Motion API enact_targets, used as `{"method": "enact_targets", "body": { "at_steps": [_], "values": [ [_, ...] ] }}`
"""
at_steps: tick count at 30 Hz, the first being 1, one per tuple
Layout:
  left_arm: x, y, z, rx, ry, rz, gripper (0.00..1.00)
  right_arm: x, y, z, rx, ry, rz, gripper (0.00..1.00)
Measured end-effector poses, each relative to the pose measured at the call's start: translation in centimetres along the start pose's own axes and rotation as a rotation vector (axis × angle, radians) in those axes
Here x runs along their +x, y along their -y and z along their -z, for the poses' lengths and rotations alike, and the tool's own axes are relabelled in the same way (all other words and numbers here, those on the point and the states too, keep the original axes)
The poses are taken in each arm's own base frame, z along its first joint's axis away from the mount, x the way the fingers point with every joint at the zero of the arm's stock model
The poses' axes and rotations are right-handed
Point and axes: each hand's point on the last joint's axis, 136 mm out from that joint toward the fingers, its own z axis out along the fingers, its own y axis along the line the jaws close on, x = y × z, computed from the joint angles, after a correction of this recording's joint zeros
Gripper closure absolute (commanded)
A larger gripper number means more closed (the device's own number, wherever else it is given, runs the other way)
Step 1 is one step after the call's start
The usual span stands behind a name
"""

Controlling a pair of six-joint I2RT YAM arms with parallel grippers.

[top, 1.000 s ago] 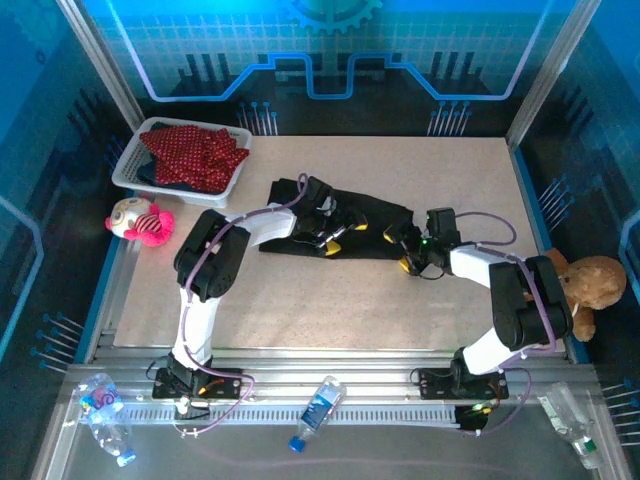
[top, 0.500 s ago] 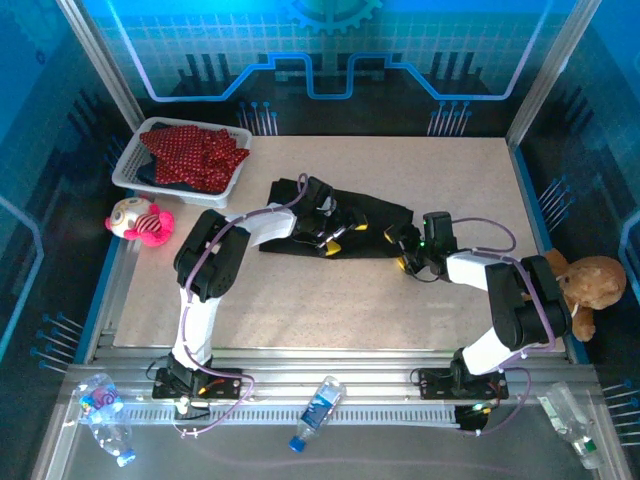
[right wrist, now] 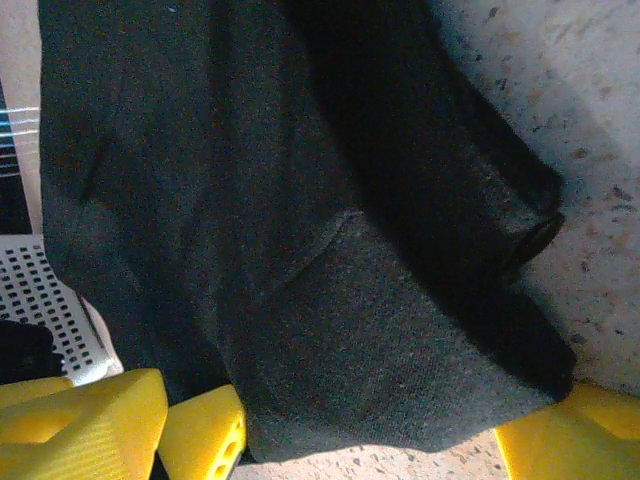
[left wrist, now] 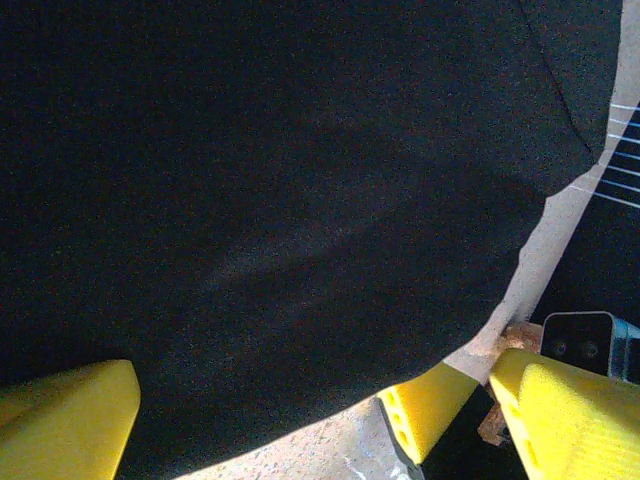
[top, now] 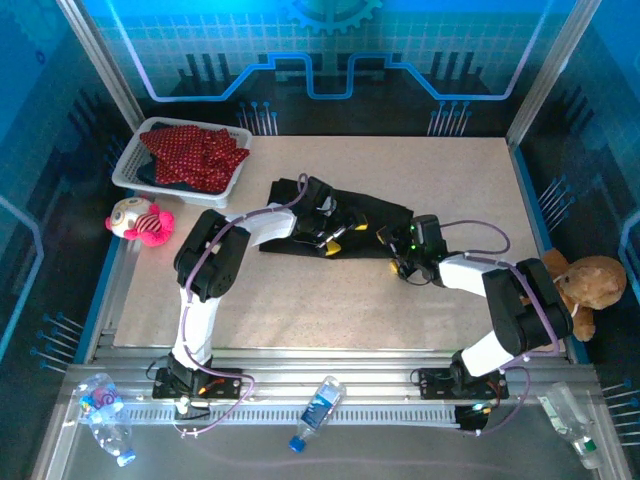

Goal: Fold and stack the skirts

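Edges of one black fabric skirt (top: 380, 215) are cut off in the wrist views; left gripper (top: 342, 237) and right gripper (top: 396, 256) both spread wide over it.

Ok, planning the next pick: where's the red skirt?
In the top view, the red skirt lies heaped in the basket at far left, just beyond the plush toy.

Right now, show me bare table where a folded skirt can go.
Free: the far-right corner of the table beyond the black skirt, and the near strip before the arm bases. Crowded: the middle and the basket corner.
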Motion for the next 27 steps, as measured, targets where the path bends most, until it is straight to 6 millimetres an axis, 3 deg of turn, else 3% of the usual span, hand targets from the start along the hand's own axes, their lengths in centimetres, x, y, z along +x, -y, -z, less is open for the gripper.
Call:
{"method": "enact_targets", "body": {
  "at_steps": [11, 25, 27],
  "values": [
    [0.1, -0.1, 0.1, 0.006, 0.003, -0.004, 0.01, -0.2, 0.0, -0.7, -0.018, 0.038, -0.026, 0.32],
    [0.5, -0.1, 0.2, 0.011, -0.012, -0.003, 0.01, -3.7, -0.9, -1.1, -0.093, 0.245, 0.058, 0.99],
    [0.6, 0.0, 0.2, 0.017, -0.022, -0.002, 0.01, -3.8, -1.0, -1.1, -0.092, 0.254, 0.082, 1.00]
  ]
}}
